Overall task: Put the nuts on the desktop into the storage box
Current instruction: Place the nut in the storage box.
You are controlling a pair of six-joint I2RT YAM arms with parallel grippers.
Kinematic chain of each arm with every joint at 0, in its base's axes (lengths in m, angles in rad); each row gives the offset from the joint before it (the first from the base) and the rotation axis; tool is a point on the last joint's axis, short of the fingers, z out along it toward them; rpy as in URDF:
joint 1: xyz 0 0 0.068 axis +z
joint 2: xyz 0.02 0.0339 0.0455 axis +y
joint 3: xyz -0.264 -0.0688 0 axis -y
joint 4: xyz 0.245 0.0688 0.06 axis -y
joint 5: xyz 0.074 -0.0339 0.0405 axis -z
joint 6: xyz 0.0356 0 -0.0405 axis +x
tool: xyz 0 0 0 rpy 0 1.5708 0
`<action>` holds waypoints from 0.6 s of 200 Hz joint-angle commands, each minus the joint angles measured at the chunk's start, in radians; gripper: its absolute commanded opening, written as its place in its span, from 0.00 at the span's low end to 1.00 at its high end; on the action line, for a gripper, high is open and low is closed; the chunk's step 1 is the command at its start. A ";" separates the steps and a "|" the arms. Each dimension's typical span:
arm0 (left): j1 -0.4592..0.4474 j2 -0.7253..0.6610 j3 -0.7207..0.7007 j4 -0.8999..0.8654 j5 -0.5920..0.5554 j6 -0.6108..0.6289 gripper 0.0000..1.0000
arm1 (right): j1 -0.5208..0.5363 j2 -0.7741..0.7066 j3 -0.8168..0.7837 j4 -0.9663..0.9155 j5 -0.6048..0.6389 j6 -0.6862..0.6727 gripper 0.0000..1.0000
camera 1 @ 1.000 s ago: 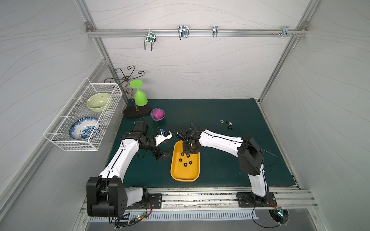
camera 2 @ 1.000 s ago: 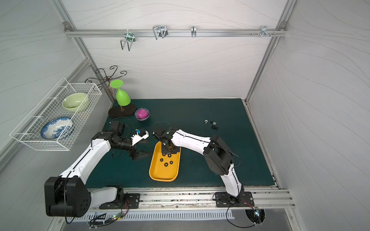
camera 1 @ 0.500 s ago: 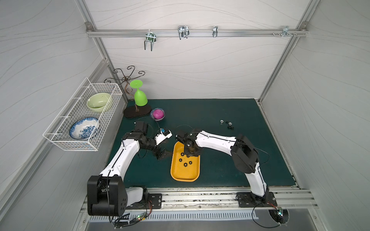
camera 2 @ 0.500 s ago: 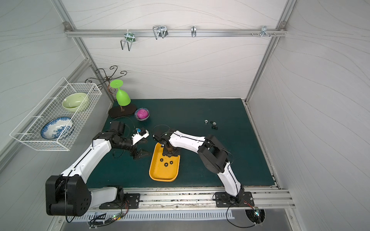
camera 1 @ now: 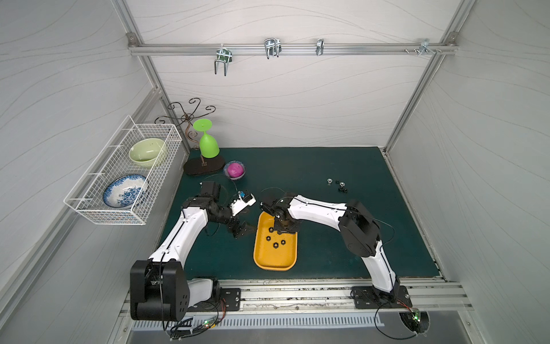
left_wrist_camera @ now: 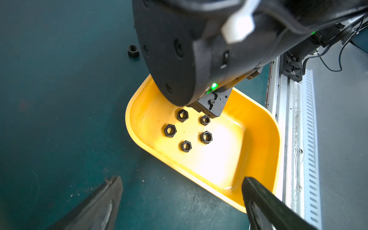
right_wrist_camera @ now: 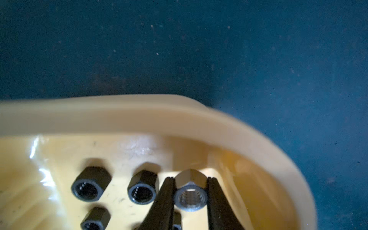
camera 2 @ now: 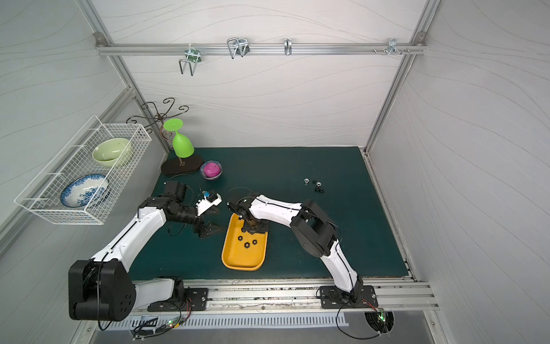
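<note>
Your right claw (right_wrist_camera: 190, 178) is nearly pressed together, pinching a silver nut (right_wrist_camera: 190, 196) by two opposite flats at its fingertips. It hangs inside the storage box (right_wrist_camera: 139, 119), close to the wall at one end. You cannot tell whether the nut touches the floor. Black nuts (right_wrist_camera: 91, 184) lie on the box floor just beside that claw. Your left claw (left_wrist_camera: 181, 179) is spread wide, holding nothing, just beside the box's long side. Loose nuts (camera 1: 337, 184) lie on the desktop (camera 1: 312, 166), well away from both claws.
</note>
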 commanded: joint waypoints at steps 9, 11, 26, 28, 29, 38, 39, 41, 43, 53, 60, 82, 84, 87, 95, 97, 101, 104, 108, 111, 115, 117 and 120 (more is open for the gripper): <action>0.005 0.008 0.000 0.009 0.031 -0.005 0.99 | -0.015 0.024 0.019 0.001 0.023 0.009 0.19; 0.005 0.008 0.000 0.007 0.030 -0.005 0.99 | -0.015 0.025 0.020 0.002 0.023 0.008 0.19; 0.005 0.009 0.000 0.008 0.030 -0.005 0.99 | -0.015 0.026 0.019 0.003 0.023 0.006 0.22; 0.005 0.010 0.000 0.008 0.030 -0.005 0.99 | -0.015 0.026 0.019 0.003 0.023 0.006 0.22; 0.005 0.010 0.000 0.008 0.030 -0.005 0.99 | -0.016 0.025 0.019 0.004 0.023 0.006 0.23; 0.005 0.010 0.000 0.008 0.031 -0.005 0.99 | -0.015 0.025 0.018 0.006 0.020 0.006 0.25; 0.005 0.011 0.000 0.008 0.031 -0.005 0.99 | -0.015 0.025 0.019 0.005 0.020 0.007 0.26; 0.005 0.011 0.000 0.008 0.031 -0.005 0.99 | -0.015 0.025 0.019 0.007 0.020 0.006 0.27; 0.005 0.010 0.000 0.008 0.032 -0.005 0.99 | -0.015 0.025 0.018 0.006 0.020 0.005 0.27; 0.005 0.012 0.001 0.007 0.034 -0.005 0.99 | -0.015 0.023 0.017 0.007 0.020 0.004 0.32; 0.005 0.013 0.000 0.006 0.033 -0.005 0.99 | -0.015 0.023 0.017 0.008 0.020 0.004 0.33; 0.005 0.013 0.000 0.005 0.034 -0.005 0.99 | -0.015 0.019 0.019 0.009 0.023 -0.007 0.36; 0.005 0.013 -0.001 0.005 0.033 -0.005 0.99 | -0.015 0.018 0.019 0.008 0.023 -0.009 0.37; 0.005 0.013 0.001 0.005 0.034 -0.005 0.99 | -0.016 0.018 0.020 0.008 0.023 -0.012 0.38; 0.005 0.013 0.001 0.005 0.035 -0.005 0.99 | -0.014 0.015 0.022 0.007 0.030 -0.017 0.41; 0.005 0.013 0.001 0.005 0.035 -0.005 0.99 | -0.013 0.013 0.022 0.007 0.033 -0.018 0.42; 0.005 0.013 0.003 0.004 0.035 -0.004 0.99 | -0.014 0.010 0.022 0.005 0.038 -0.019 0.43; 0.005 0.013 0.004 0.002 0.035 -0.003 0.99 | -0.011 0.006 0.023 0.004 0.042 -0.019 0.43; 0.005 0.013 0.006 0.000 0.036 -0.002 0.99 | -0.010 0.003 0.022 0.002 0.048 -0.020 0.43; 0.005 0.012 0.010 -0.005 0.035 -0.002 0.99 | -0.011 -0.001 0.022 0.001 0.051 -0.020 0.43; 0.005 0.012 0.016 -0.012 0.035 0.001 0.99 | -0.011 -0.007 0.020 -0.001 0.055 -0.020 0.43; 0.005 0.010 0.018 -0.017 0.036 0.003 0.98 | -0.011 -0.012 0.021 -0.002 0.057 -0.021 0.43; 0.005 0.010 0.025 -0.025 0.035 0.007 0.99 | -0.011 -0.015 0.021 -0.003 0.059 -0.022 0.43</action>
